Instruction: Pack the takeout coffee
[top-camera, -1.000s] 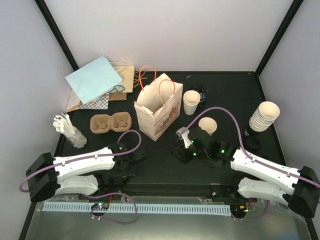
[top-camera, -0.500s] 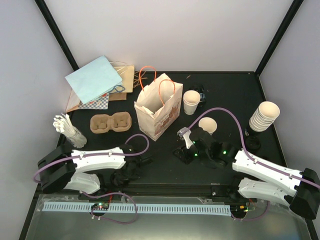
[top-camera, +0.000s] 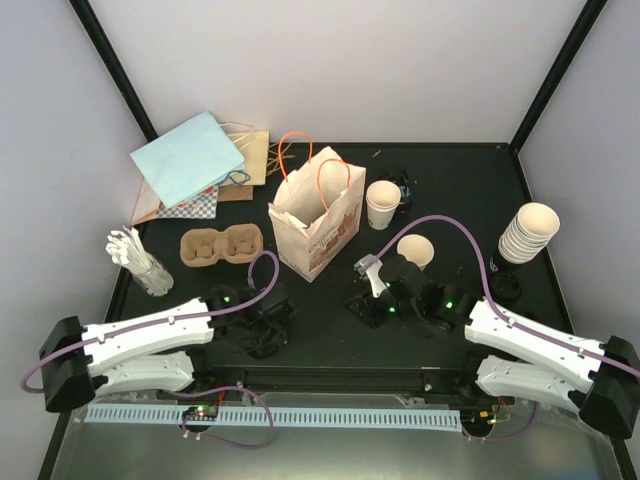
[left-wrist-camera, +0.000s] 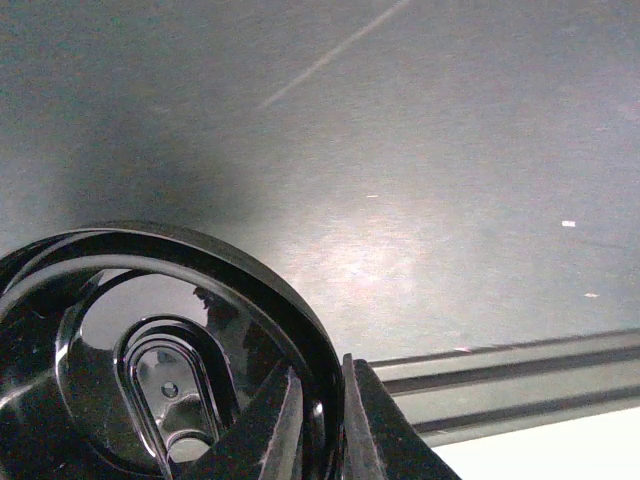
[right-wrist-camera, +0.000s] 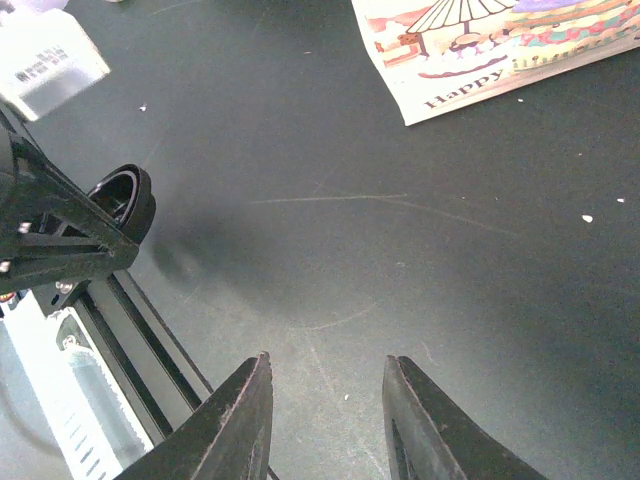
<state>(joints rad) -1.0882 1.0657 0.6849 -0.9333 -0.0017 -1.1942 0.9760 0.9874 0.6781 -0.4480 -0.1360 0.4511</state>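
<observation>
My left gripper (left-wrist-camera: 320, 375) is shut on the rim of a round black plastic lid (left-wrist-camera: 150, 260), low over the table near its front edge (top-camera: 268, 335). The same lid (right-wrist-camera: 125, 190) shows at the left of the right wrist view. Two cream paper cups stand without lids: one (top-camera: 383, 203) right of the printed bag (top-camera: 318, 215), one (top-camera: 416, 250) just behind my right arm. My right gripper (right-wrist-camera: 327, 365) hangs open over bare table with nothing between its fingers (top-camera: 365, 298).
A brown pulp cup tray (top-camera: 221, 245) lies left of the bag. A stack of cream cups (top-camera: 528, 232) stands at the right, a dark object (top-camera: 505, 287) beside it. Paper bags and napkins (top-camera: 195, 160) lie at the back left, a cup of stirrers (top-camera: 140, 262) at the left.
My left gripper has closed on the lid's rim and shifted slightly right near the front edge. The right arm has barely moved.
</observation>
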